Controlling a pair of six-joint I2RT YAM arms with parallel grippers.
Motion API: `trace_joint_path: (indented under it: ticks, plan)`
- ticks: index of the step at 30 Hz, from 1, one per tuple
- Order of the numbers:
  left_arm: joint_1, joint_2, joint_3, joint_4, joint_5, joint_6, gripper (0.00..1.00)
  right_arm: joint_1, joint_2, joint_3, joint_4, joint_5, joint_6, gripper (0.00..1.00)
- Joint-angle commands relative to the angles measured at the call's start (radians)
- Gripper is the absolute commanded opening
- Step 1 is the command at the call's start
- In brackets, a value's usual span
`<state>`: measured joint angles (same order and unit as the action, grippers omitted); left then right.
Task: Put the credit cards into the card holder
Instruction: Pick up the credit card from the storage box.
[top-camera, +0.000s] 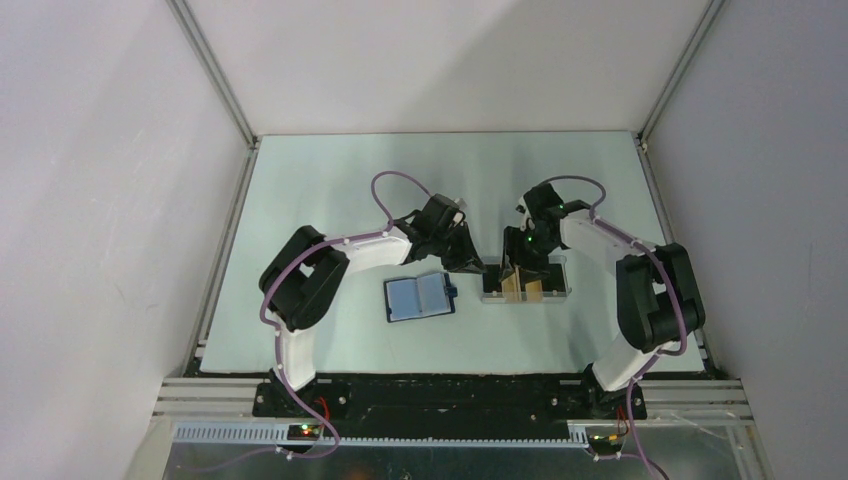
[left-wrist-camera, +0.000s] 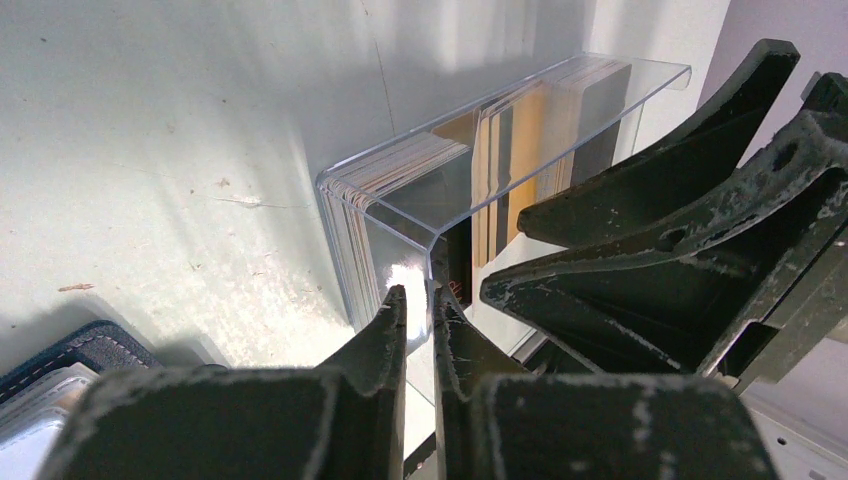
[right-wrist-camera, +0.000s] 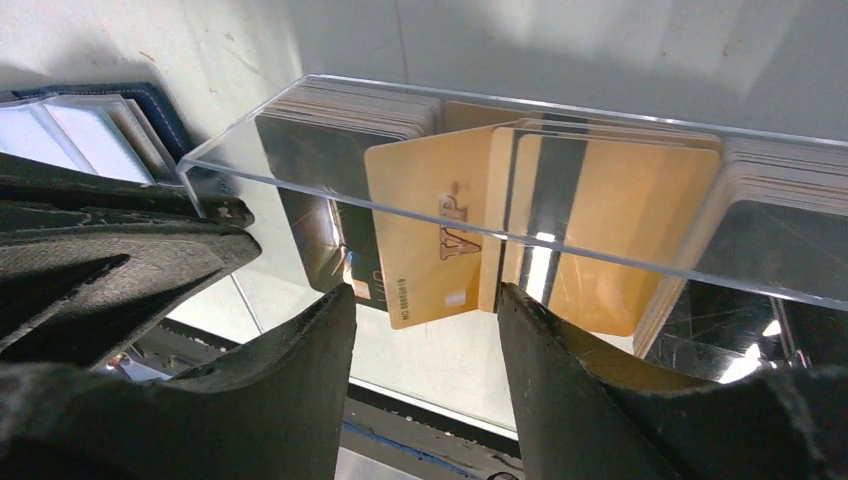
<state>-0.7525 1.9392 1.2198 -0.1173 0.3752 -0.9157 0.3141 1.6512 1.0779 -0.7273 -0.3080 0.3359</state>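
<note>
Right gripper (right-wrist-camera: 425, 298) is right up in the lens, jaws spread wide, nothing in them. Straight ahead of its tips, the gold credit cards (right-wrist-camera: 440, 220) stand on edge inside the clear case (right-wrist-camera: 600, 130). Left gripper (left-wrist-camera: 418, 300) is nearly closed, pinching the case's corner wall. Card holder (top-camera: 420, 297) lies flat and open, just left of the left gripper's fingers.
</note>
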Motion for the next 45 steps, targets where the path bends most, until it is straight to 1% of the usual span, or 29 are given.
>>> trace_joint_path:
  ticks: [1,4,6,7,8,9,15,16,28,31,39,45]
  plan:
    - [-0.013,0.109,-0.053,-0.165,-0.126,0.08,0.0,0.037,0.023,0.054,-0.01,0.045,0.003,0.58]
    - [-0.014,0.109,-0.055,-0.166,-0.126,0.08,0.0,0.066,0.057,0.07,-0.022,0.088,0.011,0.52]
    - [-0.013,0.108,-0.055,-0.166,-0.126,0.08,0.0,0.08,0.071,0.081,-0.039,0.151,0.015,0.49]
    - [-0.013,0.108,-0.055,-0.166,-0.127,0.08,0.0,0.084,0.074,0.089,-0.044,0.184,0.015,0.45]
    - [-0.014,0.109,-0.055,-0.166,-0.127,0.08,0.0,0.09,0.077,0.092,-0.054,0.208,0.014,0.43]
    - [-0.014,0.109,-0.055,-0.166,-0.127,0.08,0.0,0.091,0.077,0.092,-0.057,0.218,0.012,0.38]
    - [-0.013,0.108,-0.054,-0.166,-0.128,0.08,0.0,0.093,0.048,0.102,-0.092,0.269,0.001,0.24]
    - [-0.013,0.108,-0.055,-0.165,-0.128,0.08,0.0,0.093,0.043,0.104,-0.095,0.271,0.0,0.23]
    - [-0.014,0.108,-0.054,-0.166,-0.128,0.08,0.0,0.084,-0.014,0.128,-0.152,0.304,-0.016,0.22]
    - [-0.015,0.11,-0.054,-0.166,-0.126,0.08,0.0,0.08,-0.013,0.131,-0.161,0.308,-0.023,0.21]
    - [-0.015,0.109,-0.054,-0.166,-0.126,0.08,0.0,0.082,0.001,0.132,-0.179,0.379,-0.035,0.21]
    - [-0.015,0.107,-0.054,-0.165,-0.127,0.08,0.0,0.087,0.011,0.132,-0.165,0.345,-0.036,0.24]
